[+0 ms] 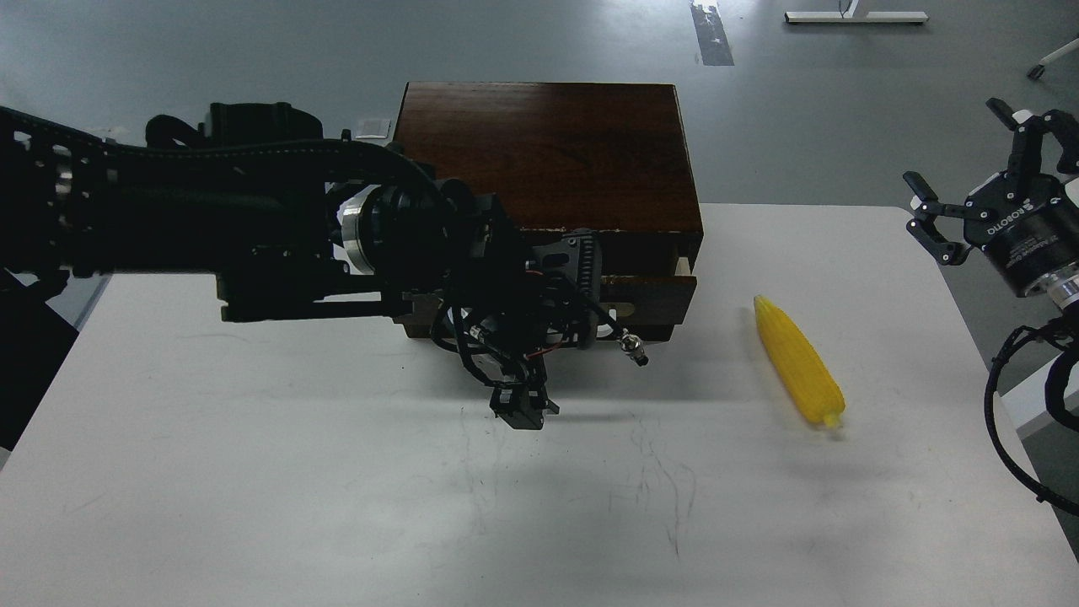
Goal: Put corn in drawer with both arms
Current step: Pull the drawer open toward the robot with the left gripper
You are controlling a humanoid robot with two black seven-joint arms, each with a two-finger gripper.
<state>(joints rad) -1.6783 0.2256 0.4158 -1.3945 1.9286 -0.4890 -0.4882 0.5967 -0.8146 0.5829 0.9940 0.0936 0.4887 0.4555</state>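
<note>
cabinet [548, 152]: far middle of the table [253, 506]
drawer [649, 305]: in the cabinet's near face
corn [797, 361]: on the table, right of the drawer
left gripper [523, 405]: just before the drawer

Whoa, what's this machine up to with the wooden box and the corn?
It is meant to put the corn into the drawer of the brown cabinet. Its left end effector is in front of the drawer, which looks slightly pulled out; it is not gripping the handle. The right end effector hangs open off the table's right edge. The corn lies untouched on the table, right of the cabinet.
</note>
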